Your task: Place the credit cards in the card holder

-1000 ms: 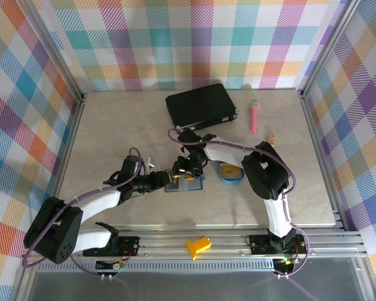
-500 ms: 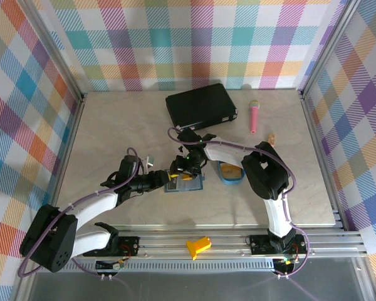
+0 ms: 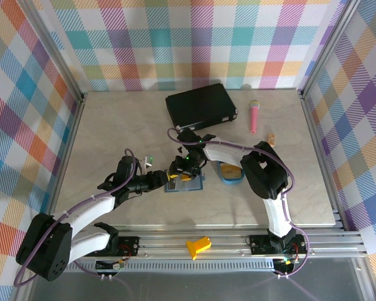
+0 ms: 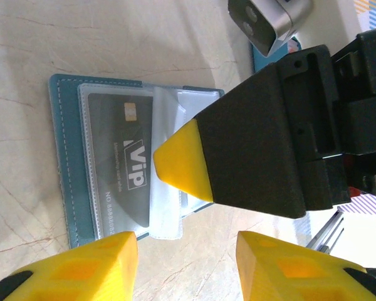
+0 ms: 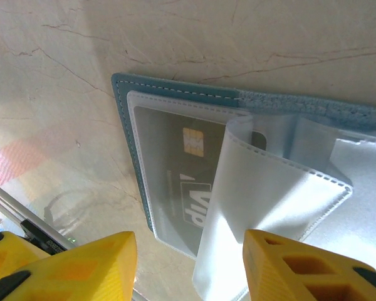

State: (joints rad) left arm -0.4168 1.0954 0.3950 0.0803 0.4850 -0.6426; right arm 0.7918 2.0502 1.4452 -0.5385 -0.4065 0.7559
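Card holder lies open under the right gripper, just ahead of the left gripper; both released, empty.

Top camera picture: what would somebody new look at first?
Probably the left tool and right tool, both open, nose to nose over the teal card holder lying open mid-table. A dark VIP card sits in its clear pocket. Then the big black case at the far edge, a pink stick to its right.
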